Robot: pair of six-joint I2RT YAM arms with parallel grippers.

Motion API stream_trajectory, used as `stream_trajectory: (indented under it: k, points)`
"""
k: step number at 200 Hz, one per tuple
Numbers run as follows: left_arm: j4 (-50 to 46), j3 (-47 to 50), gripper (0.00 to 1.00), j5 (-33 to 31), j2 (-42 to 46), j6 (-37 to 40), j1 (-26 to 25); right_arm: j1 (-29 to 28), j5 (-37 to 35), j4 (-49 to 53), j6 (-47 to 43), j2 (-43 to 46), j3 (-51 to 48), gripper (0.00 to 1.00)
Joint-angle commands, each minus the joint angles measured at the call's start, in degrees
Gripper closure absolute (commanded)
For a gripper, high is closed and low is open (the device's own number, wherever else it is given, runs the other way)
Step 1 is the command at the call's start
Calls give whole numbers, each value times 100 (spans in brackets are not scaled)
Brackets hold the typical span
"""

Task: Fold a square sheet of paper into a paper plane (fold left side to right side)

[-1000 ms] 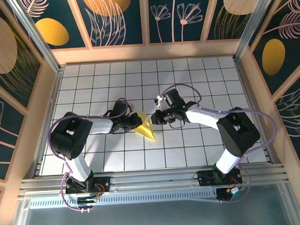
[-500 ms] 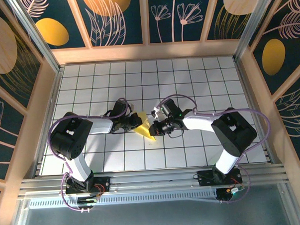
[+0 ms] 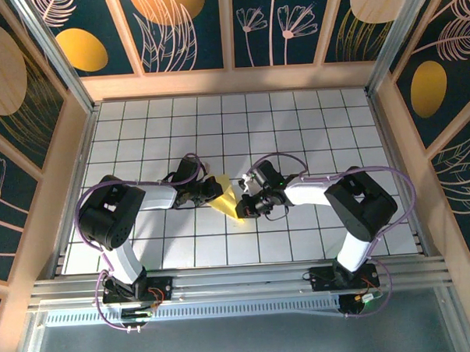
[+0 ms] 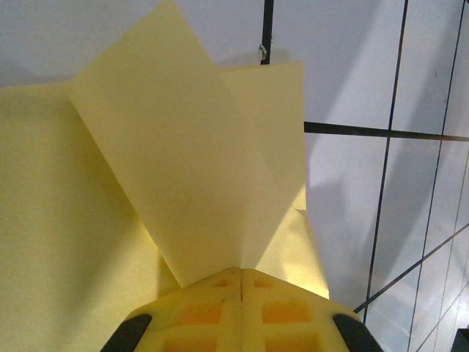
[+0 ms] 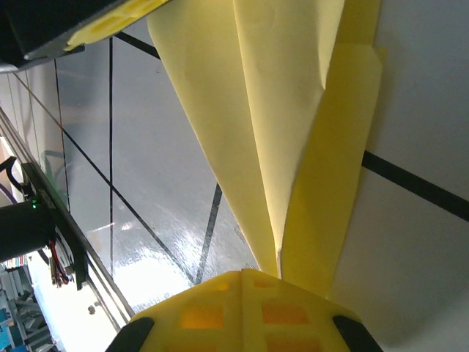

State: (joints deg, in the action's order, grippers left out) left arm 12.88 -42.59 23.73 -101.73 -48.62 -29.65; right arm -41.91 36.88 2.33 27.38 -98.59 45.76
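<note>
The left gripper (image 3: 212, 194) and the right gripper (image 3: 244, 205) each pinch shut on opposite sides of the folded yellow sheet of paper (image 3: 229, 198).

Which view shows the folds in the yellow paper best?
Left wrist: the paper sits close, its raised flap and layered edges plain. Right wrist shows long narrow layers at a steep angle. Top external gives a small yellow wedge, folds unreadable.

Overhead: I see bright, even light on the white table (image 3: 310, 118), with soft shadows. Wrist views: the yellow paper (image 4: 183, 161) sits very close, slightly soft, casting grey shade. Right wrist: white glare on the table, lower left.
</note>
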Motion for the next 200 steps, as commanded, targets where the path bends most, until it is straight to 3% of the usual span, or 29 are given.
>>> stream_trajectory:
  k: [1,200]
  points:
    - [-407,91,98,-351,-134,74,12,-53,-111,-22,-13,-106,-93,100]
    - [-454,31,98,-351,-167,100,16,-54,-261,227,-132,-169,-103,100]
